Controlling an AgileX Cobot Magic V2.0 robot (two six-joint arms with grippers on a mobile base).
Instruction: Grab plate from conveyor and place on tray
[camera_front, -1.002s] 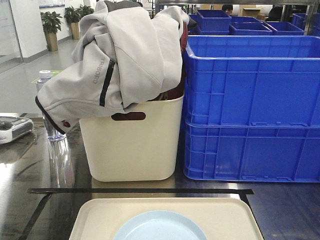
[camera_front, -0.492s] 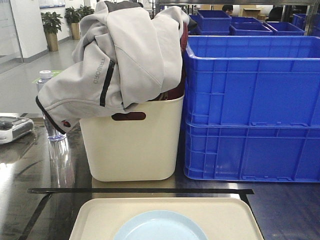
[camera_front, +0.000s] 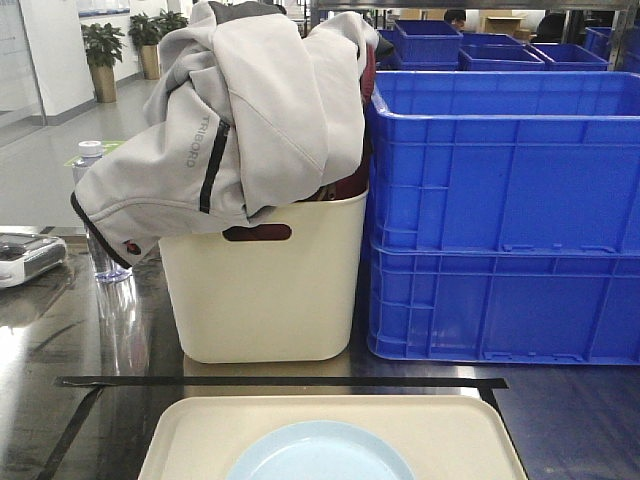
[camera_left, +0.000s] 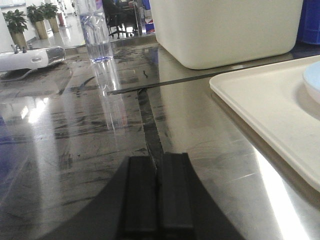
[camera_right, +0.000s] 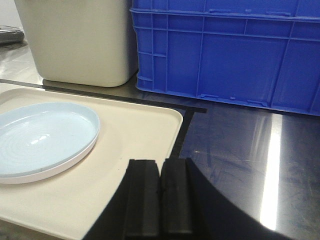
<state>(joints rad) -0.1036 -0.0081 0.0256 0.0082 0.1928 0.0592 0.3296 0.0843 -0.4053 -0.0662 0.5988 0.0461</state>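
A pale blue plate (camera_front: 320, 455) (camera_right: 42, 137) lies flat on the cream tray (camera_front: 450, 430) (camera_right: 135, 130) at the near edge of the steel table. In the left wrist view the tray (camera_left: 265, 100) runs along the right side, with a sliver of the plate (camera_left: 312, 82) at the frame's edge. My right gripper (camera_right: 160, 162) is shut and empty, hovering over the tray's right part, to the right of the plate. My left gripper (camera_left: 159, 156) is shut and empty over bare steel left of the tray. The conveyor is out of view.
A tall cream bin (camera_front: 265, 290) stuffed with a grey jacket (camera_front: 240, 110) stands behind the tray. Stacked blue crates (camera_front: 505, 215) stand to its right. A clear water bottle (camera_front: 100, 225) and a white device (camera_front: 25, 255) sit at the left. Black tape (camera_front: 280, 381) crosses the table.
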